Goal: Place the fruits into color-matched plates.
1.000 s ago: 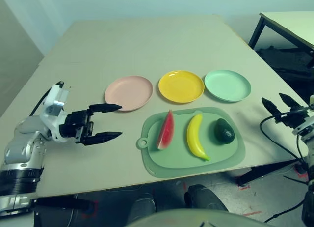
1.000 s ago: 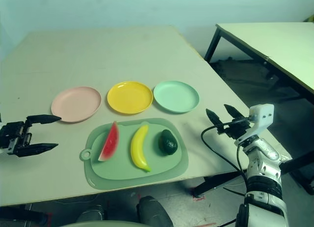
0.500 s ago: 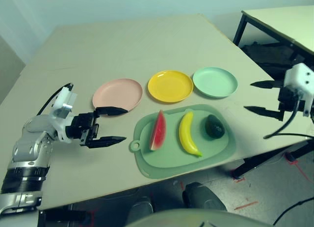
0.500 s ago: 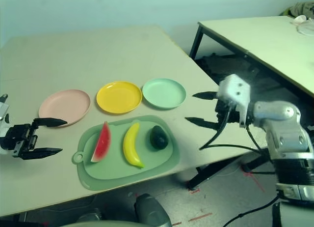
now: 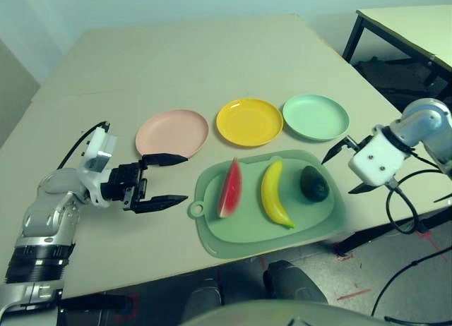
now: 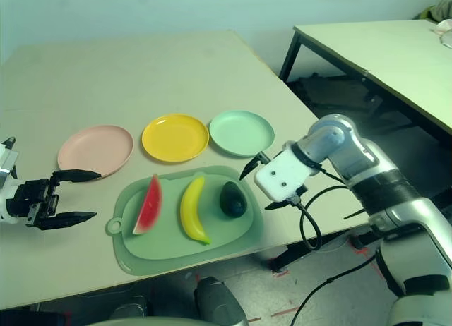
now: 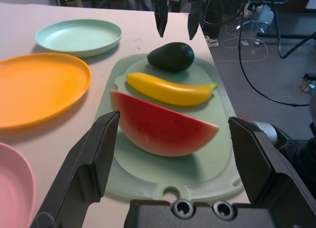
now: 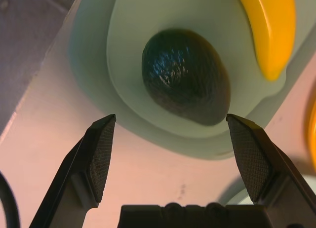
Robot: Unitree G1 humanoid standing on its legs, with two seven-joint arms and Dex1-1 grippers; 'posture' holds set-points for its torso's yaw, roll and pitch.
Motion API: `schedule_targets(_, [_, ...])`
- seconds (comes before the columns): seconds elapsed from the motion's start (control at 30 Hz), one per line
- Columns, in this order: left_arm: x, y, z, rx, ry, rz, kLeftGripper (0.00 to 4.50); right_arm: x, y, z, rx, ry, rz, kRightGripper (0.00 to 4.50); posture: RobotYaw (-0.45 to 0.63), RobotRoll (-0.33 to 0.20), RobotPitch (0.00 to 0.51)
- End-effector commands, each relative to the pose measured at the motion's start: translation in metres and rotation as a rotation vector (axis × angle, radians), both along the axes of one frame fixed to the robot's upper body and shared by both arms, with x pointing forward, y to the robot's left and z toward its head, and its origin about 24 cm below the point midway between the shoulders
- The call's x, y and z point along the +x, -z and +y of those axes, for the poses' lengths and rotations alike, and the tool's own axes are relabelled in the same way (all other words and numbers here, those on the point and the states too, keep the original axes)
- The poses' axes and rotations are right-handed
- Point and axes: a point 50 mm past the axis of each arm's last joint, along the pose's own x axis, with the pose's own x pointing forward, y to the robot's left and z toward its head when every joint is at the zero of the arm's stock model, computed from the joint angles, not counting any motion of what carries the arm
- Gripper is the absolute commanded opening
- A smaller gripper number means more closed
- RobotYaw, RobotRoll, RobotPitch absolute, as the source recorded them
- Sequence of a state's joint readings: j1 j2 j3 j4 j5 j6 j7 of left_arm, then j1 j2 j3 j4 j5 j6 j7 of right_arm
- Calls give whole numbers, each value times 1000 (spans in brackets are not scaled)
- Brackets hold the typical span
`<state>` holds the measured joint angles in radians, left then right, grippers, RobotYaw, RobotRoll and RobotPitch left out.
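The right pincer (image 6: 253, 186) has swung in from over the right part of the desk (image 5: 212, 65) and now hangs wide open, empty, beside the small dark green toy avocado (image 5: 314, 183) on the green cutting mat (image 5: 240, 231), apparently lining up a grasp. The mint green round plate (image 5: 316, 117) lies near, unobstructed. The left pincer (image 5: 167, 178) waits open, empty.

1. The avocado (image 8: 185, 75) has a glossy, finely pebbled dark skin.
2. The banana (image 7: 170, 88) looks like smooth, shiny plastic.
3. The cutting mat (image 5: 318, 216) is matt.
4. The table (image 5: 212, 65) has a dull, smooth top.
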<state>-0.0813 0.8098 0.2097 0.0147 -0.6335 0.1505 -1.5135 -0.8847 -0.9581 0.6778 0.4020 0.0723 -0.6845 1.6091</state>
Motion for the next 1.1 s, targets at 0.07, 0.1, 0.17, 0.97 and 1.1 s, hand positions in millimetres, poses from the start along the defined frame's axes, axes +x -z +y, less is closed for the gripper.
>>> schedule_targets(0.07, [-4,-2,1,12,6,1,4476,0,1,13,1,-81,-11,4500,-157,0,51])
schedule_targets(0.1, [-4,-2,1,12,5,2,4476,1,1,15,6,-89,-16,4500,-157,0,51])
schedule_targets(0.17, [-5,-1,1,11,4,4,4476,1,2,17,8,-92,-12,4500,-156,0,51])
schedule_targets(0.97, [3,-5,3,8,-36,-54,4476,4,38,17,-42,18,43,4500,-158,0,40])
schedule_targets(1.1, [3,-5,3,9,-33,-55,4476,7,39,18,-48,48,37,4500,-157,0,40])
